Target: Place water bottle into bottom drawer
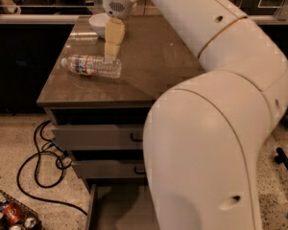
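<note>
Lying on its side on table [153,73]: water bottle [91,66], cap end pointing away from pincer [112,52]. Pincer hangs pointing down just behind bottle's base end; cannot tell how far open, nor whether touching bottle. White bowl [98,25] farther behind bottle. Bottom drawer [110,206] stands open well below bottle.

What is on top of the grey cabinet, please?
The water bottle lies on its side at the left, a white bowl stands at the back, and the gripper hangs behind the bottle. The arm covers the cabinet top on its right side; anything there is hidden.
</note>
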Robot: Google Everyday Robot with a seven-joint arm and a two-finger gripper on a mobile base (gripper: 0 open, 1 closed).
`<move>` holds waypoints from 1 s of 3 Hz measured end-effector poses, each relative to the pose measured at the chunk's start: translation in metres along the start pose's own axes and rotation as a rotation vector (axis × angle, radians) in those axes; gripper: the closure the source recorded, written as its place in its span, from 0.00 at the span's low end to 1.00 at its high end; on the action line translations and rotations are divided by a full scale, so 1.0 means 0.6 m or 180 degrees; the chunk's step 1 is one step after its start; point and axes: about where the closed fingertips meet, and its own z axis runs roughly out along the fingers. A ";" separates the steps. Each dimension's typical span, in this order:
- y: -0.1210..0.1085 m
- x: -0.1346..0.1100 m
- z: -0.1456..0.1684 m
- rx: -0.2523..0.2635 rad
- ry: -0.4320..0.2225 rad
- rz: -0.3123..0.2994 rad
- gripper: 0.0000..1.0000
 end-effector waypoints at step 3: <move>0.011 -0.120 0.152 -0.0419 0.0170 -0.0126 0.00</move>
